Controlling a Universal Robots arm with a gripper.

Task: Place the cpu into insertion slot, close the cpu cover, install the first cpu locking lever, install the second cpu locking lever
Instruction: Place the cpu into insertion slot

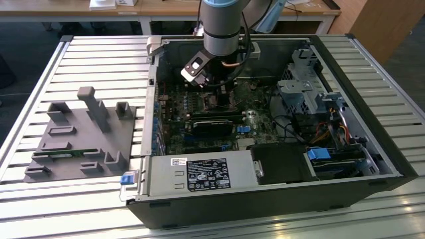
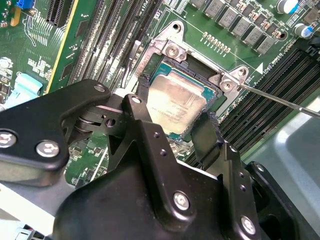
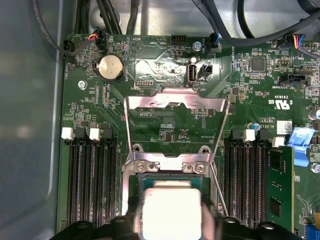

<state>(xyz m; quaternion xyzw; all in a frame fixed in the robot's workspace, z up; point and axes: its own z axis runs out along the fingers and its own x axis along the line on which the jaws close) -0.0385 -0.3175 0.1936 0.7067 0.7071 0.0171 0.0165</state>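
Keeping the cpu (image 2: 176, 97) level matters here imo: the tool (image 2: 174, 109) pinches its edges, cpu cover (image 3: 145, 101) flipped open, so I'd go straight down, no sliding.

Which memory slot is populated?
The slot farthest from the cpu, on the side of the blue tab: it holds a green memory module; the other slots are empty.
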